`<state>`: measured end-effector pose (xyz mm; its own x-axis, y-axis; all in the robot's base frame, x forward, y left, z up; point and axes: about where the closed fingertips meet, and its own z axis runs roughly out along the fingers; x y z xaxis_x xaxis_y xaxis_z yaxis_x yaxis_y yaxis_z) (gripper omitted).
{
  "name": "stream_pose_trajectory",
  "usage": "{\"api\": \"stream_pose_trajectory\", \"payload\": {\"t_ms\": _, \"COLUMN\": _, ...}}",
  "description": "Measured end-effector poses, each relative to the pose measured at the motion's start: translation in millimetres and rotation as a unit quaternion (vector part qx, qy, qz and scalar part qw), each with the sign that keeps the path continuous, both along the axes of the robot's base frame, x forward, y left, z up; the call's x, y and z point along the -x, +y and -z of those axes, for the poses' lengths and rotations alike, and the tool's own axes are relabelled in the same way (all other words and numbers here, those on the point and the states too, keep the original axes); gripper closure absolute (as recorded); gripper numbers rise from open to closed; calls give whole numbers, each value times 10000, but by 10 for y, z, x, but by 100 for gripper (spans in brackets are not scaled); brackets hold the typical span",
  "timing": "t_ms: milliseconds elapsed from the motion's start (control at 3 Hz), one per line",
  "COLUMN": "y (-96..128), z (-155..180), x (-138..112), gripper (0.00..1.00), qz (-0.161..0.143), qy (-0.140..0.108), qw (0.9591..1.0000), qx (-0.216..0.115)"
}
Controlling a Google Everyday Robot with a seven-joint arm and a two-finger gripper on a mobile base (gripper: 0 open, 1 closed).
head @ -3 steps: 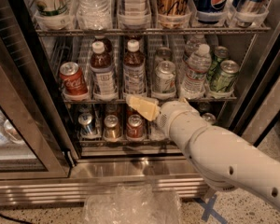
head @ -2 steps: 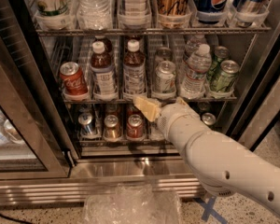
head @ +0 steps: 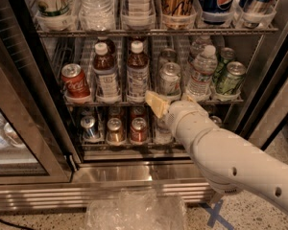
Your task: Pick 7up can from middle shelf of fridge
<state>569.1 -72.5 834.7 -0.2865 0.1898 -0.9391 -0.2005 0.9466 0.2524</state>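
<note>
The 7up can, silvery-white with a shiny top, stands in a clear lane tray on the middle shelf of the fridge, right of centre. A second similar can stands behind it. My gripper, cream-coloured at the end of the white arm, is at the shelf's front edge. It is just below and left of the can, not around it.
On the middle shelf a red cola can stands at the left. Two brown bottles, a water bottle and green cans flank the 7up can. Short cans fill the rack below. The closed glass door stands at the left, and a plastic bag lies on the floor.
My gripper has moved a little to the right, closer to the 7up can. The drinks have not moved.
</note>
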Motion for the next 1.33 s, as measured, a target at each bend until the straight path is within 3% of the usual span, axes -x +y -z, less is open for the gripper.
{"api": "stream_pose_trajectory", "payload": {"t_ms": 1000, "y": -170, "z": -22, "x": -104, "gripper": 28, "qz": 392, "qy": -191, "qw": 9987, "qx": 274}}
{"api": "stream_pose_trajectory", "payload": {"t_ms": 1333, "y": -210, "z": -65, "x": -154, "gripper": 27, "qz": 453, "qy": -368, "qw": 9977, "qx": 351}}
